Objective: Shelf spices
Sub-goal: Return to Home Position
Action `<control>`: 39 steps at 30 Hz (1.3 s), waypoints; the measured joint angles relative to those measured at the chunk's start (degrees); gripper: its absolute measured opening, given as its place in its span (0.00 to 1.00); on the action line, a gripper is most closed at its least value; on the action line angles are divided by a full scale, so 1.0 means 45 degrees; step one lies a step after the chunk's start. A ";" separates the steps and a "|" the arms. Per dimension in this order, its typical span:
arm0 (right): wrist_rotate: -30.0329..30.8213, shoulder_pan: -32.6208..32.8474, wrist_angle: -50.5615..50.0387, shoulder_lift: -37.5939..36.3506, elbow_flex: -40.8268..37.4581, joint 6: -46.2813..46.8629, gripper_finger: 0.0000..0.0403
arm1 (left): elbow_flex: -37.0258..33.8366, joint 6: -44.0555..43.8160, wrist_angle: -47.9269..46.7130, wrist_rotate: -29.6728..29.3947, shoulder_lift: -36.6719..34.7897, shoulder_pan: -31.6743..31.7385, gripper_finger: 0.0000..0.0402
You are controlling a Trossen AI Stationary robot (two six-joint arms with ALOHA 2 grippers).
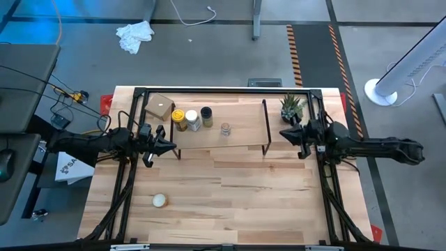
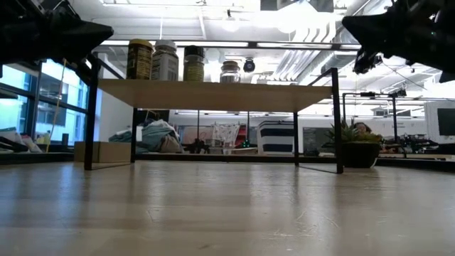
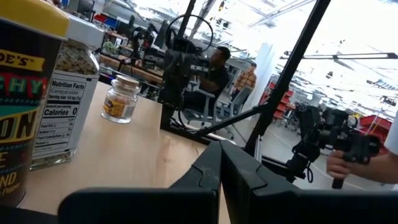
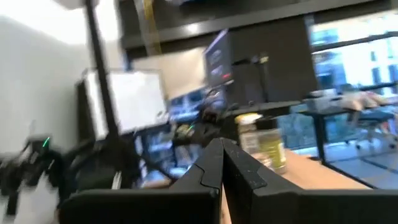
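Note:
The shelf (image 1: 230, 137) is a light-wood plank on thin black legs, standing on the table's far half; in the low view its plank (image 2: 213, 94) shows edge-on. Three spices stand on its left part: a yellow-lidded jar (image 1: 179, 118), a white-capped jar (image 1: 191, 120) and a black-capped jar (image 1: 206, 113); a small clear glass jar (image 1: 225, 129) stands near its middle. My left gripper (image 1: 171, 144) hovers shut off the shelf's left end, above plank height (image 2: 106, 32). My right gripper (image 1: 284, 134) hovers shut off the right end (image 2: 350, 25). Neither touches anything.
A potted plant (image 1: 291, 106) stands by the shelf's right far corner and a cardboard box (image 1: 159, 106) by its left far corner. A small white round thing (image 1: 159, 201) lies on the near left tabletop. Beyond the table a person's hand (image 3: 339, 165) holds a dark device.

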 joint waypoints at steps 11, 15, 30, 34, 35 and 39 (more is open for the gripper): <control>-0.2110 -0.0400 -0.4355 -0.0036 -0.0095 -0.2013 0.00 | 0.0000 0.0000 -0.0067 -0.0005 0.0019 0.0000 0.00; -0.2344 -0.0395 -0.4790 -0.0036 -0.0095 -0.2020 0.00 | 0.0000 0.0000 -0.0145 -0.0015 0.0019 0.0000 0.00; -0.1940 -0.0278 -0.8487 -0.0031 -0.0095 0.4828 0.00 | 0.0000 0.0005 -0.0187 -0.0020 0.0019 0.0000 0.00; -0.1160 -0.0271 -0.9282 -0.0027 -0.0095 0.5844 0.00 | 0.0000 0.0000 -0.0185 -0.0020 0.0019 -0.0001 0.00; -0.0705 -0.0274 -0.9323 -0.0031 -0.0095 0.5857 0.00 | 0.0000 0.0000 -0.0185 -0.0020 0.0019 -0.0004 0.00; 0.0316 -0.0274 -0.9393 -0.0031 -0.0095 0.5859 0.00 | 0.0000 0.0000 -0.0187 -0.0020 0.0019 -0.0002 0.00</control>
